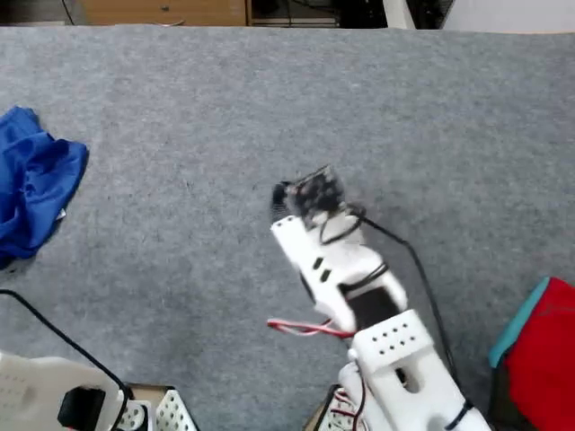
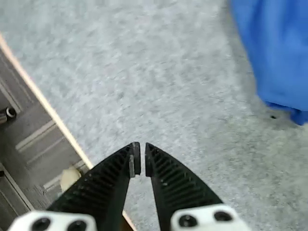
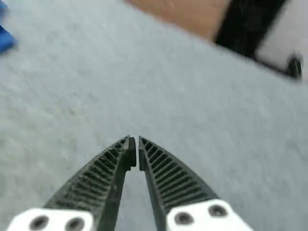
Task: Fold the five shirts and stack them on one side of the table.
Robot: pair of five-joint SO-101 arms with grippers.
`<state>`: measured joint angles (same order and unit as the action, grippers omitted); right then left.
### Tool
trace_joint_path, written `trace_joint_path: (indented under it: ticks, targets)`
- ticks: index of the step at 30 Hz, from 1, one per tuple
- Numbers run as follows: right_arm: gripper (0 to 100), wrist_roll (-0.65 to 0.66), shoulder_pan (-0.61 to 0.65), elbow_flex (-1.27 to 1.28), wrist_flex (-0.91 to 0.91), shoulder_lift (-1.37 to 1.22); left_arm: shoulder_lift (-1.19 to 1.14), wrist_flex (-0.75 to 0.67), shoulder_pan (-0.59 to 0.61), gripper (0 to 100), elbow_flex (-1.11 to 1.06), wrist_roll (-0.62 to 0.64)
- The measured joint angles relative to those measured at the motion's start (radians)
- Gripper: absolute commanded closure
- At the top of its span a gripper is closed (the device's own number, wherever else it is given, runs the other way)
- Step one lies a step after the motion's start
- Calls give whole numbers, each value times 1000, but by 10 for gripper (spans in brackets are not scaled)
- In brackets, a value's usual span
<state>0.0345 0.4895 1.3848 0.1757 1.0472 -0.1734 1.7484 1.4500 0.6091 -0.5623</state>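
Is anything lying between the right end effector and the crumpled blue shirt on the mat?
Nothing visible does. The right end effector is shut above the grey mat near mid-table. The blue shirt lies crumpled at the table's left edge in the high view, with just bare mat between them.

Grey felt covering laid flat across the table top. Wooden drawer front beyond the far edge, beside dark equipment and a white panel. Pale wooden rim along one table side, grey floor with light seams below, small round item lying there.
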Motion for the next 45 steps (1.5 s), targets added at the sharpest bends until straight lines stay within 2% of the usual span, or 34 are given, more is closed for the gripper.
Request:
trace_joint_path:
  ticks: [8, 13, 18, 24, 29, 34, 39, 42, 45]
  targets:
    - [975, 0, 43, 6, -158, -183, 0, 0, 25, 965, 0, 0]
    - [975, 0, 43, -71, -264, -443, 0, 0, 6, 961, 31, 0]
    - [975, 0, 43, -253, -330, -792, -2, 0, -80, 957, 112, 0]
    - [975, 0, 43, -489, -341, -1163, -3, 0, -210, 809, 120, 0]
    - [975, 0, 28, -511, -341, -1183, -69, -40, -331, 716, 120, 15]
    - [975, 0, 18, -512, -341, -1183, -258, -180, -397, 708, 123, 181]
    - [975, 0, 18, -512, -341, -1183, -496, -215, -446, 712, 132, 238]
    - [975, 0, 18, -512, -341, -1183, -628, -216, -477, 744, 132, 244]
    - [975, 0, 18, -512, -341, -1183, -712, -221, -494, 839, 150, 244]
